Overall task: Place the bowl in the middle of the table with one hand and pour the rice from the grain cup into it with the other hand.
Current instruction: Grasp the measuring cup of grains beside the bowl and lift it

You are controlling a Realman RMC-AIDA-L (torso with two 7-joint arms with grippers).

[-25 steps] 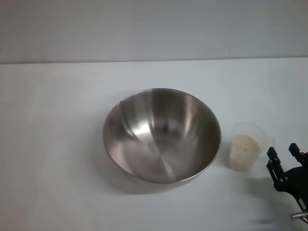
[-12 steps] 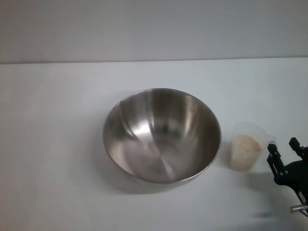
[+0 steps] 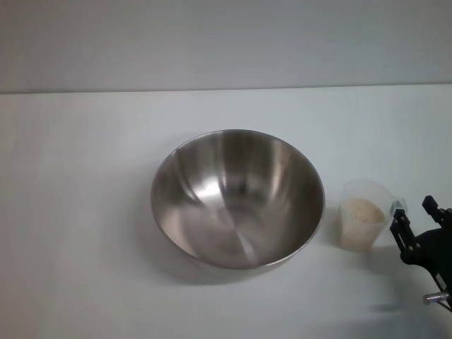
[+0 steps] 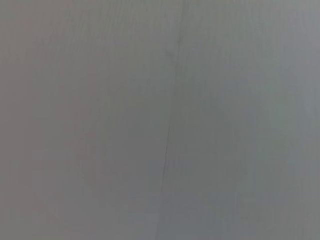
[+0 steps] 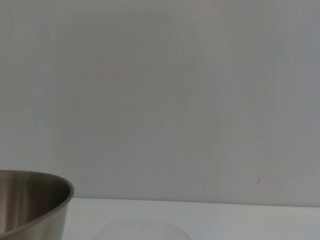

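Hovering — right end effector [image 3: 417, 210] open | beside grain cup [image 3: 362, 224] — bowl [image 3: 236, 198] mid-table

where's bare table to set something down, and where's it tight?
Free: the table left of the bowl, and the strip behind it up to the far edge. Tight: the bowl's right side, where the grain cup stands close and the open right gripper sits beside it.

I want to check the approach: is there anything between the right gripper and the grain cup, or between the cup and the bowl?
Nothing visible. The right gripper is open, right beside the grain cup, with only bare table nearby. Between the cup and the bowl lies a narrow, empty strip of table.
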